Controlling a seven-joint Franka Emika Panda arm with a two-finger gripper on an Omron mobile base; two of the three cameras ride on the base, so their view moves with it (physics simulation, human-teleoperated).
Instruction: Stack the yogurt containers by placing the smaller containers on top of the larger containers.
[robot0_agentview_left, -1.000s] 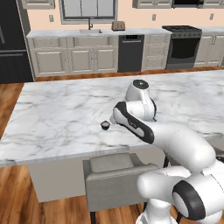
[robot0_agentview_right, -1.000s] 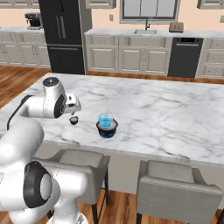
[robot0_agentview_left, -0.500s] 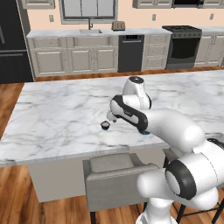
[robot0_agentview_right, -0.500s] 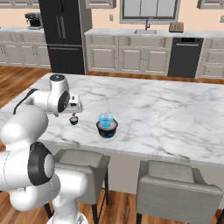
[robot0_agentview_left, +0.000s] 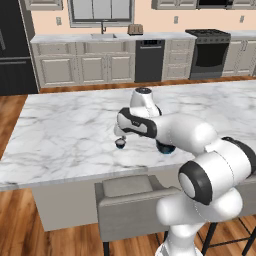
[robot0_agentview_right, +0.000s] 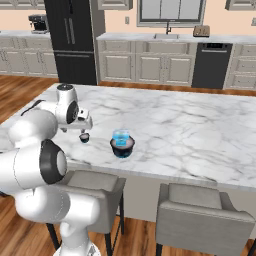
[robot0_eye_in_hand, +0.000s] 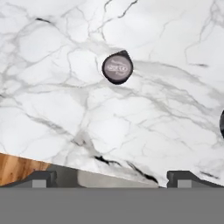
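The tiny dark cup (robot0_eye_in_hand: 117, 68) with a pale lid stands alone on the marble island, also seen from the base cameras (robot0_agentview_left: 120, 143) (robot0_agentview_right: 84, 137). My gripper (robot0_eye_in_hand: 111, 178) hangs open well above it and short of it, on my side, with nothing between the fingers; the base views show the hand higher than the cup (robot0_agentview_left: 120, 134) (robot0_agentview_right: 83, 130). To the cup's right, the translucent blue cup (robot0_agentview_right: 121, 136) sits on top of the wide dark tub (robot0_agentview_right: 122, 149). In the left base view the arm hides most of the tub (robot0_agentview_left: 164, 148). Its dark edge (robot0_eye_in_hand: 222, 124) shows at the right of the hand view.
The island's near edge (robot0_eye_in_hand: 65, 164) runs just below the cup in the hand view, with wood floor past it. Grey stools (robot0_agentview_right: 95, 182) (robot0_agentview_right: 202, 202) stand along that edge. Marble stretches bare to the left and far side of the cups.
The hand has shifted only a little, staying near the tiny dark cup. The jaws have stayed open. No cup has moved.
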